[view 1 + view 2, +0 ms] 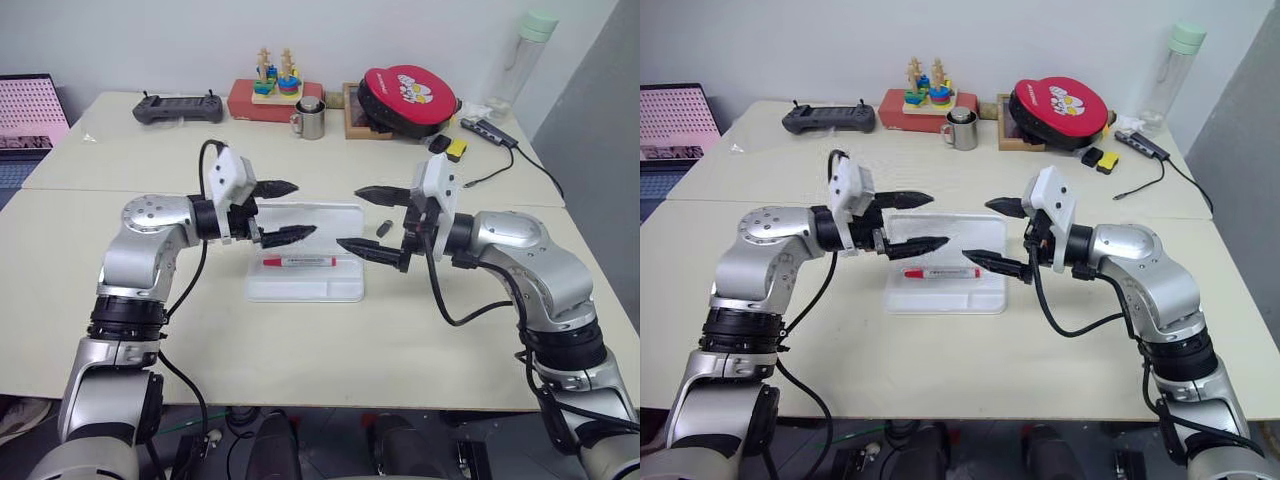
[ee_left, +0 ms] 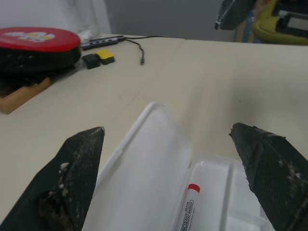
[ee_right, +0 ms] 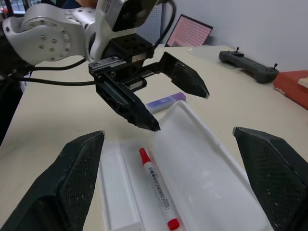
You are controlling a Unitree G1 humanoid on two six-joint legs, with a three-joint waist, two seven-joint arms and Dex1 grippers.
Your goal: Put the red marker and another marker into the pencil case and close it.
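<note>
I see the table [image 1: 300, 340] with the open pencil case [image 1: 305, 285] at its middle. My left gripper [image 1: 285, 212] and right gripper [image 1: 372, 222] hover over it, both with fingers apart, holding nothing. The red marker [image 1: 299, 262] lies inside; the purple marker [image 3: 166, 101] lies just beside the case.

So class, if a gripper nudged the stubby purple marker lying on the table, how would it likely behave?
The stubby purple marker is a round barrel lying on its side, so it would probably roll. It looks like smooth plastic, likely stiff, light and perhaps slippery. It lies beside the white plastic pencil case, which might stop it.
</note>
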